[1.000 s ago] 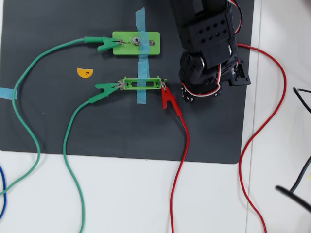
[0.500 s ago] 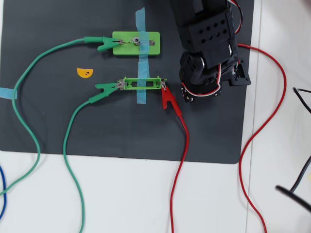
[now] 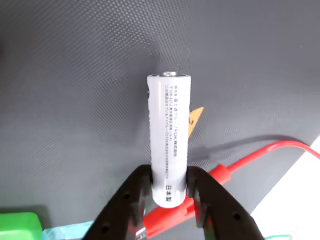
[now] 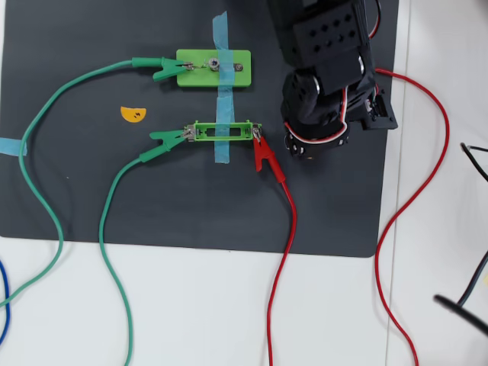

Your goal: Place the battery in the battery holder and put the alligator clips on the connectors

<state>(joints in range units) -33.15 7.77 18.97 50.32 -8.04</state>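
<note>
In the wrist view my gripper (image 3: 169,182) is shut on the battery (image 3: 170,135), a white-silver cylinder with dark print, held by its lower end above the dark mat. A red alligator clip (image 3: 167,220) lies just beneath the jaws. In the overhead view the battery holder (image 4: 202,133) is taped to the mat. A green alligator clip (image 4: 164,138) sits on its left tab and the red clip (image 4: 264,153) on its right tab. The arm (image 4: 328,84) stands just right of the holder and hides the gripper and battery there.
A wider green block (image 4: 197,69) with another green clip (image 4: 158,67) lies above the holder. Blue tape (image 4: 221,91) crosses both. An orange half-disc (image 4: 133,113) lies at the left. Red wire (image 4: 412,198) and green wires (image 4: 46,191) trail over the dark mat (image 4: 152,206).
</note>
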